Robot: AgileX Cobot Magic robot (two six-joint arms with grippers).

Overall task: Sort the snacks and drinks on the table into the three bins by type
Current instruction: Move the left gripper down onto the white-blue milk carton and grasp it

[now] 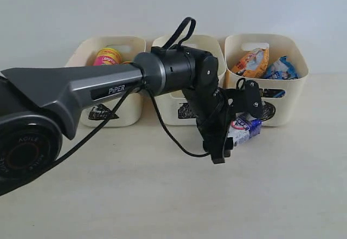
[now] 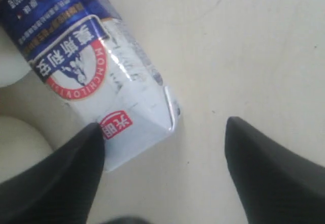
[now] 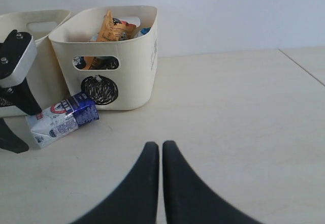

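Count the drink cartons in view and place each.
1. The white-blue carton lies on the table in front of the right bin; others may be hidden from view.

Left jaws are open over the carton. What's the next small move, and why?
Probably shift the left gripper sideways toward the carton before closing. In the left wrist view the carton sits at one side of the open jaws, with bare table filling the rest of the gap, so it is not centred for a grasp.

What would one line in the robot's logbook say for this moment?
left tool: open at carton | carton: lying on table by circle bin | right tool: shut, empty
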